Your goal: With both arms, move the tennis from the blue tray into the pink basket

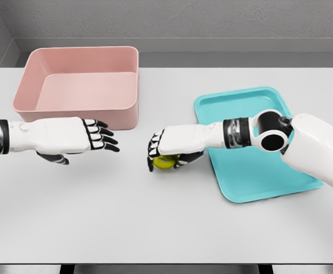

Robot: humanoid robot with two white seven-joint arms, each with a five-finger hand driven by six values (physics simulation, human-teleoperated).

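Midway across the tabletop (98,217), left of the blue tray (252,177) and off it, the right hand (169,153) has its fingers curled over the tennis ball (164,162). Left hand (69,137) waits near, fingers spread, empty, just before the pink basket's (41,74) front wall. Judged: removal from the tray is complete; handover and deposit remain outstanding.

Light: bright, even, from above me.
Shadows: soft, faint under my hands.
Focus: sharp throughout, no glare or blur.
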